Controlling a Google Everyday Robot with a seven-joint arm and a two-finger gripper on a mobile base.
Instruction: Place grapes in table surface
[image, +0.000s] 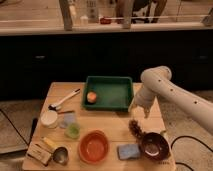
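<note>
Dark grapes (134, 127) lie on the wooden table (112, 119) beside the maroon bowl (154, 146) — the gripper (139, 109) hangs just above; its fingers are spread.

From my seat the table surface (107, 125) reads as pale matt wood in slats. The green tray (108, 93) near the far edge looks like smooth plastic; the orange bowl (93, 146) and maroon bowl (153, 145) at the near edge are glossy. The grapes (134, 127) look bumpy and dull — the gripper (140, 111) above them is smooth off-white plastic.
</note>
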